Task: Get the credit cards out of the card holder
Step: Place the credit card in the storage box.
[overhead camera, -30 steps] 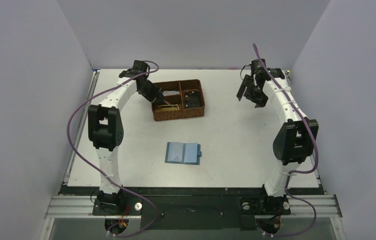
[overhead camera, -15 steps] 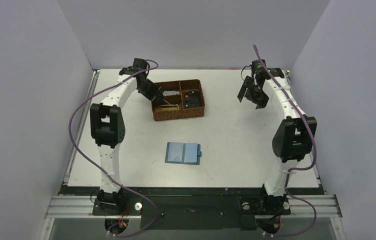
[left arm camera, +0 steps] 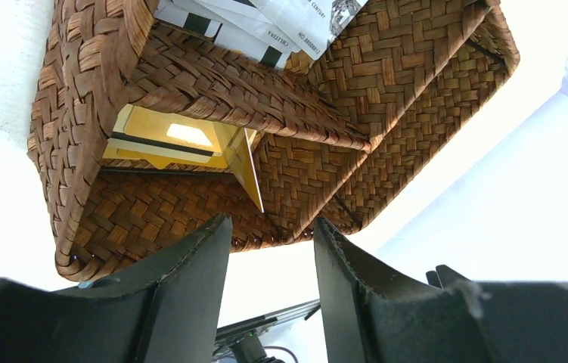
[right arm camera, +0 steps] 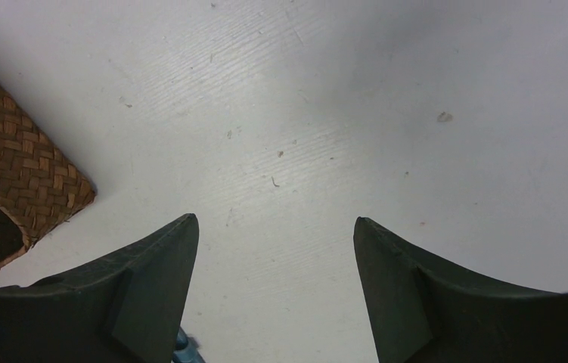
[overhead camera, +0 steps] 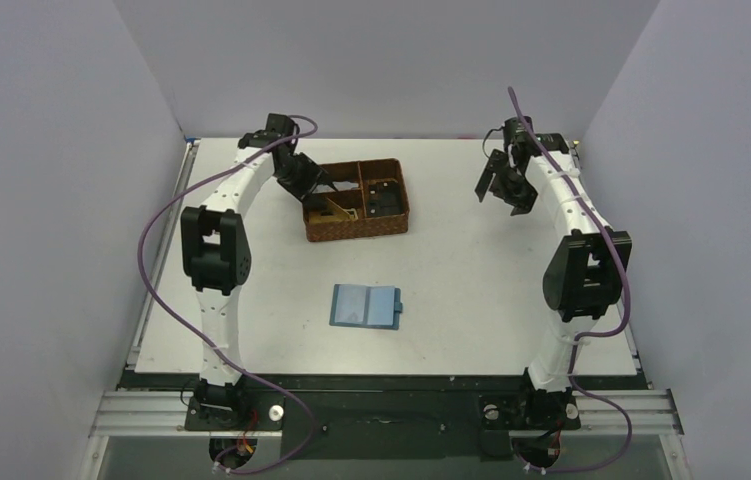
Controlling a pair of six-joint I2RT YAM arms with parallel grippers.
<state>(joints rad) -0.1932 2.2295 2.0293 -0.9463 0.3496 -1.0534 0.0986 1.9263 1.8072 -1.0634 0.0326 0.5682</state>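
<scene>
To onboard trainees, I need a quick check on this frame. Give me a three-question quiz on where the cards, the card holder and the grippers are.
1. True or false: the card holder lies open on the table.
2. Where is the tilted gold card? A) on the bare table B) inside the woven basket C) on the card holder
3. Fill in: the left gripper and the right gripper both have their jaws ___.
Key: 1 true; 2 B; 3 open.
</scene>
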